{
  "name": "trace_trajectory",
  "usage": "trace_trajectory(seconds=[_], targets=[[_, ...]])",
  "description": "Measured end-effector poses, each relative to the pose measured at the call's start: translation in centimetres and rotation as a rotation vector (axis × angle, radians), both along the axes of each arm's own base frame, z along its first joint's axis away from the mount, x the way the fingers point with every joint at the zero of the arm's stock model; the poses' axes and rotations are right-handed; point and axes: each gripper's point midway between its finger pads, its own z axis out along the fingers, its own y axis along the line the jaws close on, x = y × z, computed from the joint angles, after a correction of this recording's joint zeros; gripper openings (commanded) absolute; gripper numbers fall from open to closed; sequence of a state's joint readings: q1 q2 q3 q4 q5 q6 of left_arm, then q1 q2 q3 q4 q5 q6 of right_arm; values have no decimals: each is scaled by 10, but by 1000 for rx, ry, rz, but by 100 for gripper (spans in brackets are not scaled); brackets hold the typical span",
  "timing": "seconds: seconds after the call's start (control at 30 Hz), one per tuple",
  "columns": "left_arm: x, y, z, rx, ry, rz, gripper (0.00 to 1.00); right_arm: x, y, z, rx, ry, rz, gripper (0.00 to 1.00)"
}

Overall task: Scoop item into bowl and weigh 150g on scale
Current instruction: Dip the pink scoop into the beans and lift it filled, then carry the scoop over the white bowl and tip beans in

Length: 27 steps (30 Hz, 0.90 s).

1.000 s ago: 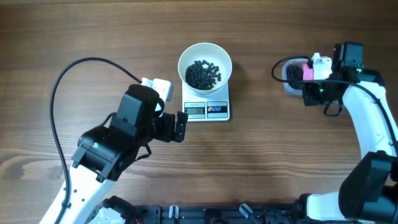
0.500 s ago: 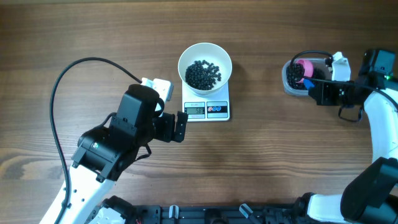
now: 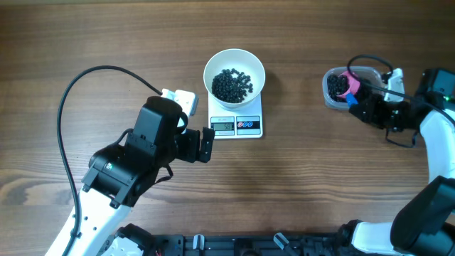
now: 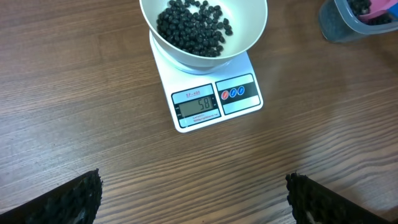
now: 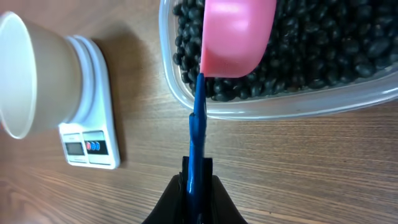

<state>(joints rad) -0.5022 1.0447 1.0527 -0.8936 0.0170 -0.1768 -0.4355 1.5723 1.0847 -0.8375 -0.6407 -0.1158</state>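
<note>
The white bowl (image 3: pixel 234 65) stands on the scale (image 3: pixel 236 125) and holds a heap of black beans (image 3: pixel 232 84). In the left wrist view the bowl (image 4: pixel 249 34) and the lit scale display (image 4: pixel 198 104) lie ahead of my left gripper (image 4: pixel 194 193), which is open over bare wood. My right gripper (image 5: pixel 198 180) is shut on the blue handle of the pink scoop (image 5: pixel 236 37). The scoop's cup rests in the clear tub (image 5: pixel 280 106) on the beans (image 5: pixel 323 50). From overhead the scoop (image 3: pixel 347 82) sits in the tub (image 3: pixel 333 98) at the right.
A black cable (image 3: pixel 71 107) loops across the table on the left, behind my left arm. Another cable (image 3: pixel 366 62) arcs over the tub beside my right arm. Bare wood lies between the scale and the tub.
My right arm has drawn back to the right and down, uncovering the tub, with the scoop's cup still in it. The left arm, bowl and scale have not moved.
</note>
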Motion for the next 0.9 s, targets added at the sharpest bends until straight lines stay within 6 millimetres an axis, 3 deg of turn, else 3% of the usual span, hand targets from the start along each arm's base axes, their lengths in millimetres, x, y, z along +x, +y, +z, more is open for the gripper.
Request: trace_trajectory(seconds=[0.23, 0.53, 0.73, 0.9], targets=[[0, 0, 0, 0, 0, 0, 100, 3, -4, 11, 112, -36, -53, 4], [0, 0, 0, 0, 0, 0, 100, -10, -38, 42, 361, -121, -211, 4], [0, 0, 0, 0, 0, 0, 100, -4, -15, 79, 567, -234, -141, 4], [0, 0, 0, 0, 0, 0, 100, 4, 41, 102, 689, -269, 49, 4]])
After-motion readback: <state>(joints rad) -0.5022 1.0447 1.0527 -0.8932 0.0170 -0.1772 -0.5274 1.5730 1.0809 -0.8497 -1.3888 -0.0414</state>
